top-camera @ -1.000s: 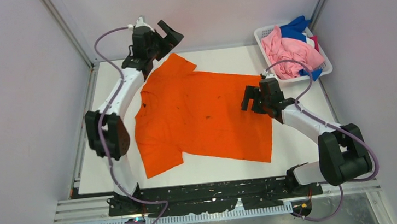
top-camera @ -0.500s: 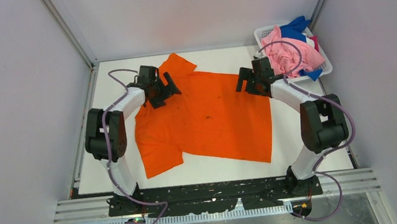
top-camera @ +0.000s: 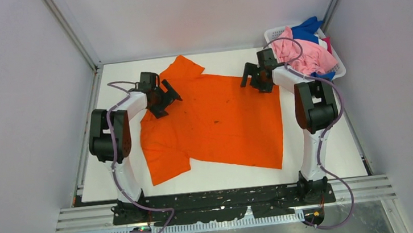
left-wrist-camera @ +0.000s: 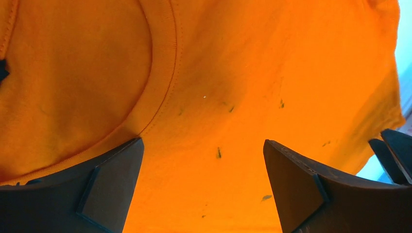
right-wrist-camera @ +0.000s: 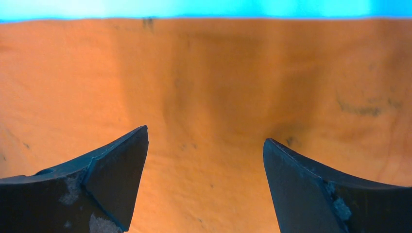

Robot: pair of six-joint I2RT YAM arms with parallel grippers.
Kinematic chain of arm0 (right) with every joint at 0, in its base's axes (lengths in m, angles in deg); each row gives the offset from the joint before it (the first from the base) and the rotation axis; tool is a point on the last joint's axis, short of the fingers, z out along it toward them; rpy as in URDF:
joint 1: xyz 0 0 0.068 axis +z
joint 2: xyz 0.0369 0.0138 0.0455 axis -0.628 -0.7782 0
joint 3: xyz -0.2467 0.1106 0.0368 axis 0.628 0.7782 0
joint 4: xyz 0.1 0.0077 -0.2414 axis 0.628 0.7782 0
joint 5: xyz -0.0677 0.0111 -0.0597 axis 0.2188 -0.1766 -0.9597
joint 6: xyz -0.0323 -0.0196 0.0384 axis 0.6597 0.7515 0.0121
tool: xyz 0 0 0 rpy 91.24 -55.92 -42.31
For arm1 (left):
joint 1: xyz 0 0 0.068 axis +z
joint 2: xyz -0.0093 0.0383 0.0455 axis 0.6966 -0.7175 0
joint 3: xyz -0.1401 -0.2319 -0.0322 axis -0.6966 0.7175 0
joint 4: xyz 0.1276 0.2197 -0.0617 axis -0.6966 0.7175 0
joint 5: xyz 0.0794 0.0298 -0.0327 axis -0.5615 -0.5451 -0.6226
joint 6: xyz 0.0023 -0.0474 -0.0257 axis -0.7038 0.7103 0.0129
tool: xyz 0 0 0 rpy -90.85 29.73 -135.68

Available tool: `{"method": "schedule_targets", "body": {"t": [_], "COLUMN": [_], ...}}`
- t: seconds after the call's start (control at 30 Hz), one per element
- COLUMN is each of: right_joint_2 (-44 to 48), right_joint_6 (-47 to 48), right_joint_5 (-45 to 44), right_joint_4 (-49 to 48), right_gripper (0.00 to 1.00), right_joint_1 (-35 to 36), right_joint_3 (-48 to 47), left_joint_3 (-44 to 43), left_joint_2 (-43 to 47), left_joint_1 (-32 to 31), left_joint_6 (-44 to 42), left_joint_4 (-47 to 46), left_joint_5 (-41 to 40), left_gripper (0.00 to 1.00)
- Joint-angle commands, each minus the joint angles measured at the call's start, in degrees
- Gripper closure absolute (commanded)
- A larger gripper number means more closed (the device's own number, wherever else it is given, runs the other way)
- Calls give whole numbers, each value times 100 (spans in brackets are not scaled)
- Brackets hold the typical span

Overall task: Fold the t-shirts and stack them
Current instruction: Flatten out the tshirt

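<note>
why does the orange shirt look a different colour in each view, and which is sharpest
Top external: even light, the orange t-shirt vivid red-orange, shadows faint. Left wrist: yellower cast, collar ribbing and dark specks crisp, the sharpest. Right wrist: duller and softer, a dark shadow band down the cloth's middle, table strip at the top tinted cyan.

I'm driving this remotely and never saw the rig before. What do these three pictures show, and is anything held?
Two robot arms stand at the near edge of the table. The wide picture looks down from above; the other two come from wrist cameras, the dark wedges being each gripper's fingers. An orange t-shirt lies spread on the white table; a pink shirt and a blue shirt fill the basket at far right. The left gripper and right gripper are open above the orange shirt, holding nothing.
</note>
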Motion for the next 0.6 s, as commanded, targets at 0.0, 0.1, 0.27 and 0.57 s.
{"method": "schedule_targets", "body": {"t": [0.0, 0.1, 0.27, 0.57], "right_joint_2": [-585, -879, -1452, -2089], "right_joint_6": [-113, -63, 93, 258], "right_joint_5": [310, 579, 652, 693], "right_joint_4": [347, 583, 977, 1318], "right_gripper": [5, 5, 4, 5], "right_joint_1": [-11, -14, -5, -9], "right_joint_3": [-668, -1175, -1979, -3132], "left_joint_3": [254, 503, 1014, 1090], "left_joint_2": [199, 323, 630, 843], "left_joint_1": [135, 181, 200, 196], "left_joint_6": [210, 301, 458, 473], "left_joint_4": [40, 61, -106, -89], "left_joint_5": [-207, -316, -343, -512], "left_gripper": [0, 0, 0, 0]}}
